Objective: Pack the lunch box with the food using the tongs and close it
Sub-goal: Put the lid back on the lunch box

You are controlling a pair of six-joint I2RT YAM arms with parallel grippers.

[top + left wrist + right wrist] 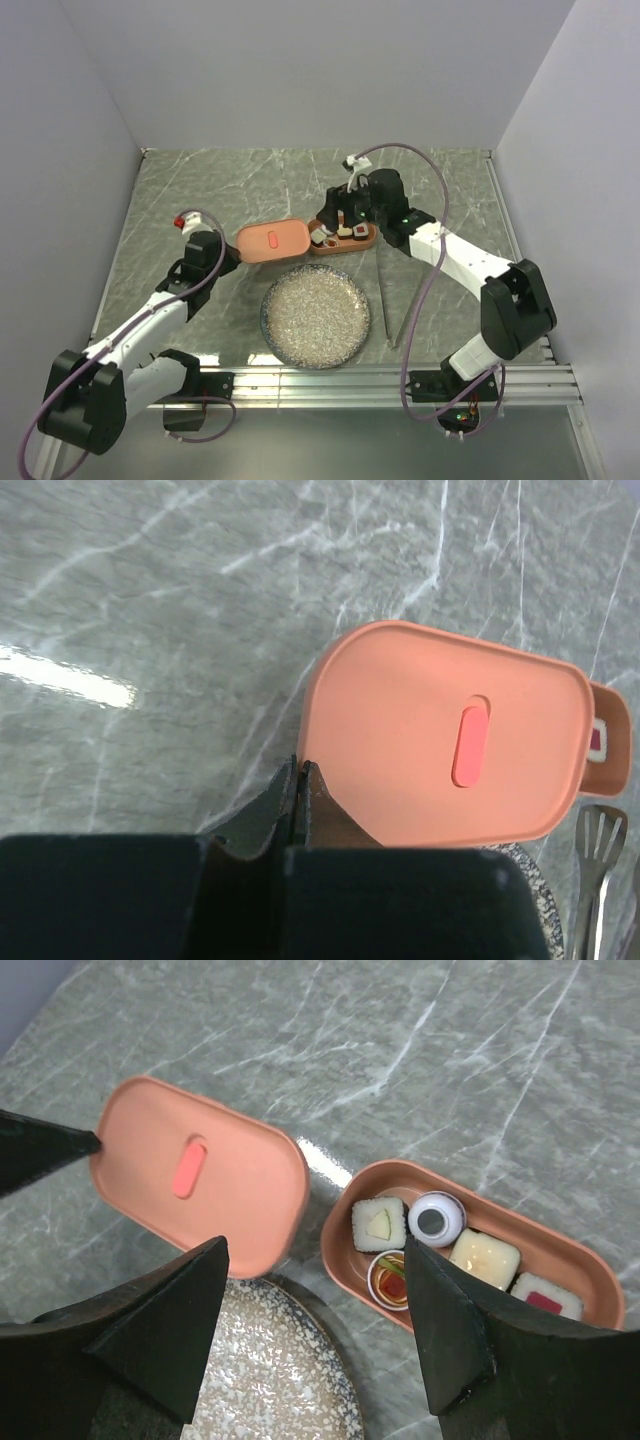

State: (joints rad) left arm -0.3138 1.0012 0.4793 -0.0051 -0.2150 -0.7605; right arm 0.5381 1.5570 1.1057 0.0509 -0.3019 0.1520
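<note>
Two matching arms fill the overhead view: the left arm (150, 325) at lower left, the right arm (465, 262) at right — each built of smooth white link shells between bulky black joint housings. A mauve cable (400, 146) arcs wide off the right arm's wrist and drops to the black base at the bottom edge; a second mauve cable (213, 222) curls by the left wrist and runs along that arm. A red-and-white fitting (183, 221) tops the left wrist, a white fitting (352, 166) the right. Close up, the left gripper (300, 770) has matte black fingers thinning to blades; the right gripper (315, 1260) has broad black wedges.
</note>
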